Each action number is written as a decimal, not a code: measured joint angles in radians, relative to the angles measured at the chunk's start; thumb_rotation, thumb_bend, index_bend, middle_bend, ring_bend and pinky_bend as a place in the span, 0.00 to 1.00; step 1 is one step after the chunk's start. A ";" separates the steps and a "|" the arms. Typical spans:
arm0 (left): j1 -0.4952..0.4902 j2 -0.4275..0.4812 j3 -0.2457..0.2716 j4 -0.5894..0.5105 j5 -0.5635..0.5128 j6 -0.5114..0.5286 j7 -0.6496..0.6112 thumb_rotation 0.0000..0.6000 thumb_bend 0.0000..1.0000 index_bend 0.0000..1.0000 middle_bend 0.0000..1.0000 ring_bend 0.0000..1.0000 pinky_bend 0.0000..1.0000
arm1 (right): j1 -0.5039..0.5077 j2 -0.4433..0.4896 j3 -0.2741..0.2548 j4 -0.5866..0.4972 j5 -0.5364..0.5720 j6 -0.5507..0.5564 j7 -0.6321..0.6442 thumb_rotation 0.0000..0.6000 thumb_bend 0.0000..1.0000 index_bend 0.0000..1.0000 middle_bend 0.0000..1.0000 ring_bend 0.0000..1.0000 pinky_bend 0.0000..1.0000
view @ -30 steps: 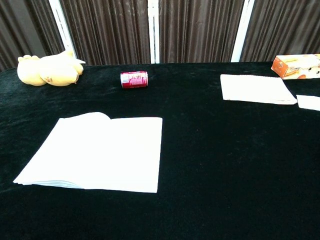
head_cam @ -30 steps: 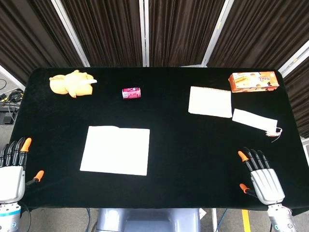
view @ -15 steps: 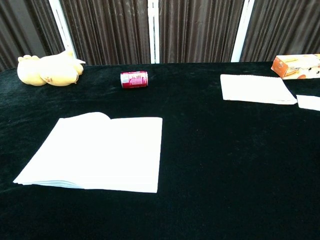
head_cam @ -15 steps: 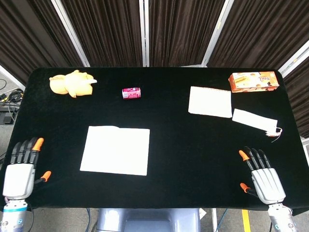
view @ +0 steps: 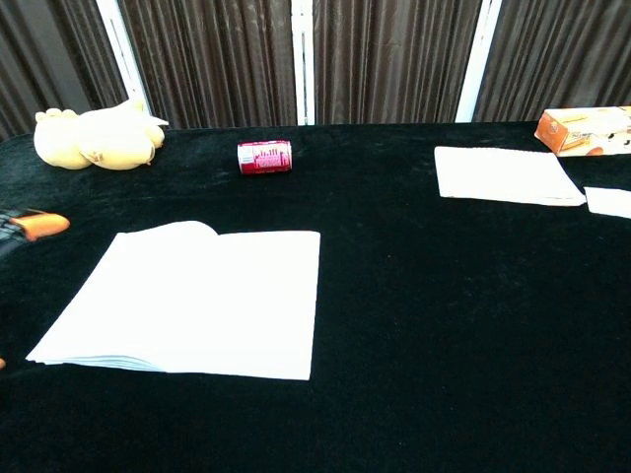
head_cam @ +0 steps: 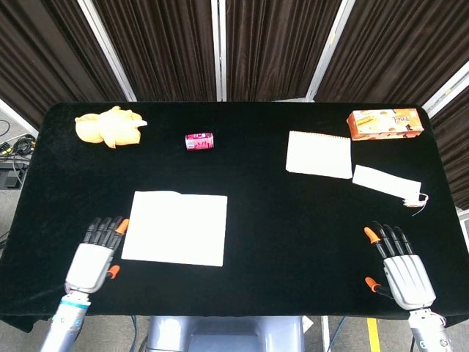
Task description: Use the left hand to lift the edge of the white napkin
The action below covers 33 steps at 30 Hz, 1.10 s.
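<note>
Napkin (head_cam: 175,227) lies flat at lower left of the frame, edge not yet lifted, the left hand (head_cam: 95,254) just beside it with fingers spread, seemingly empty, not touching it as far as I can tell.

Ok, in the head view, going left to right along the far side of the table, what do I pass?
Yellow plush toy → pink can → white notepad → orange snack box.
</note>
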 measured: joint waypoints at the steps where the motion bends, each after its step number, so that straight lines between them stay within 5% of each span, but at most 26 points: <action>1: -0.006 -0.010 -0.002 0.006 -0.004 -0.008 0.005 1.00 0.17 0.00 0.00 0.00 0.00 | 0.000 0.001 -0.001 0.000 -0.001 0.001 0.001 1.00 0.04 0.00 0.00 0.00 0.00; 26: -0.086 -0.166 -0.045 0.143 -0.105 -0.099 0.076 1.00 0.19 0.00 0.00 0.00 0.00 | 0.001 0.001 -0.002 0.001 0.000 -0.006 0.006 1.00 0.04 0.00 0.00 0.00 0.00; 33: -0.100 -0.198 -0.045 0.188 -0.114 -0.104 0.069 1.00 0.37 0.00 0.00 0.00 0.00 | 0.001 -0.002 -0.005 0.003 -0.003 -0.009 0.001 1.00 0.05 0.00 0.00 0.00 0.00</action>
